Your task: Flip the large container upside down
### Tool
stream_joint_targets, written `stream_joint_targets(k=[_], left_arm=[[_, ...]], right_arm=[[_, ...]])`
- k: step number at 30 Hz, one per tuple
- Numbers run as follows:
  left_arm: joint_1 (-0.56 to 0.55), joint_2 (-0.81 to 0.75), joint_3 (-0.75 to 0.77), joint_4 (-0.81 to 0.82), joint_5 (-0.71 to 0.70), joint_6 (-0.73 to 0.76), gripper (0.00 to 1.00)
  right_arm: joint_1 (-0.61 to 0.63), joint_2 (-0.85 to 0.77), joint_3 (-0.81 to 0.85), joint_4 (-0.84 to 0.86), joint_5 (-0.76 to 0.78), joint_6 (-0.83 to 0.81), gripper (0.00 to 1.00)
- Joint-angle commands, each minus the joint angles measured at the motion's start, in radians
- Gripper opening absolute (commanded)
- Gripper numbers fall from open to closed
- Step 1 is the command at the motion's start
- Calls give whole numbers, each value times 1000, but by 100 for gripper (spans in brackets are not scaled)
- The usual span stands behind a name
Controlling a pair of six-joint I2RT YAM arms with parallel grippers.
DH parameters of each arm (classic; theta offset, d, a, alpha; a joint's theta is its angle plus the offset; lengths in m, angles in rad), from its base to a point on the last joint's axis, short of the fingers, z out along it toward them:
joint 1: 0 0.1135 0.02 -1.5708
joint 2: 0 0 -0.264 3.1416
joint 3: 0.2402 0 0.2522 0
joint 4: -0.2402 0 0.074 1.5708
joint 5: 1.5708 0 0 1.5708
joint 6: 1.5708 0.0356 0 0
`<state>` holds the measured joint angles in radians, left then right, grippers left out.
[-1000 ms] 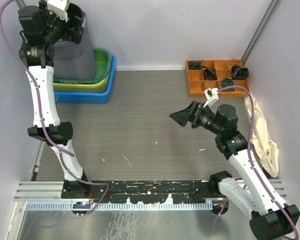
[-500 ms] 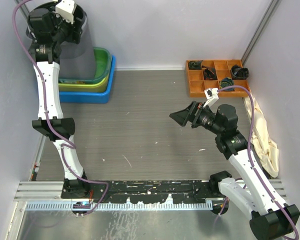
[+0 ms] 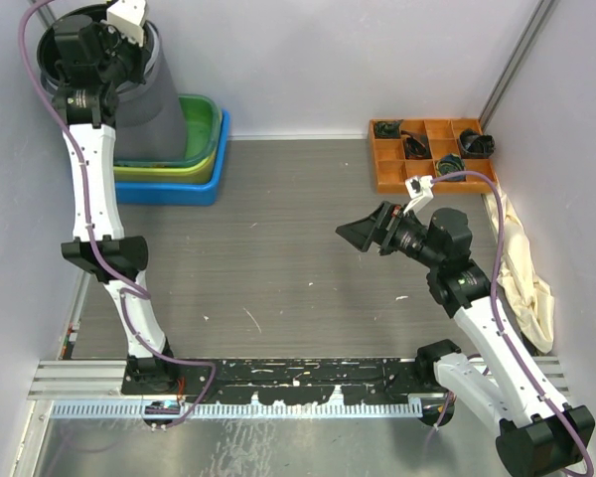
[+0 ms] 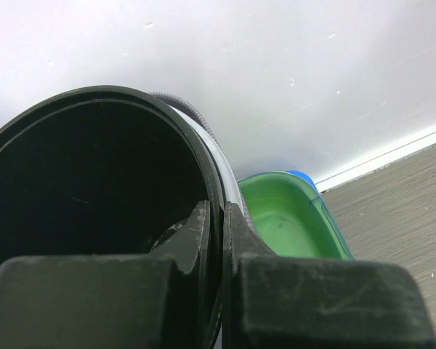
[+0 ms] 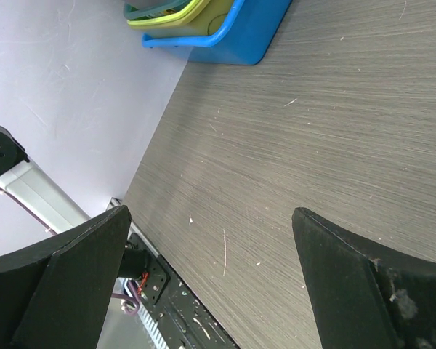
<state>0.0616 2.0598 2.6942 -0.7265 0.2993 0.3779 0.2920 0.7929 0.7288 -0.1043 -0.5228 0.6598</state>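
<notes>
The large container (image 3: 167, 111), a tall dark grey bucket, stands upright at the back left inside the green tub (image 3: 205, 127), its mouth facing up. My left gripper (image 3: 127, 48) is shut on the container's rim, one finger inside and one outside. In the left wrist view the black rim (image 4: 116, 98) curves round a dark interior, and the left gripper (image 4: 216, 212) pinches it. My right gripper (image 3: 364, 232) hangs open above the table at centre right, far from the container; the right wrist view shows the right gripper (image 5: 211, 218) with only bare table between its fingers.
The green tub sits nested in a yellow and a blue tub (image 3: 175, 190) against the back wall. An orange compartment tray (image 3: 432, 151) with dark parts is at the back right. A cream cloth (image 3: 522, 270) lies along the right edge. Walls close in left and right.
My left gripper has gone from open to shut on the container's rim, and the left arm has shifted slightly. The right arm has not moved.
</notes>
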Motion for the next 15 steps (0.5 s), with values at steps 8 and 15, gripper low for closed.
stream_joint_targets(k=[8, 15], left_arm=[[12, -123, 5, -27, 42, -8, 0], [9, -99, -8, -148, 21, 36, 0]], right_arm=[[3, -5, -1, 67, -22, 23, 100], [4, -7, 9, 62, -23, 24, 100]])
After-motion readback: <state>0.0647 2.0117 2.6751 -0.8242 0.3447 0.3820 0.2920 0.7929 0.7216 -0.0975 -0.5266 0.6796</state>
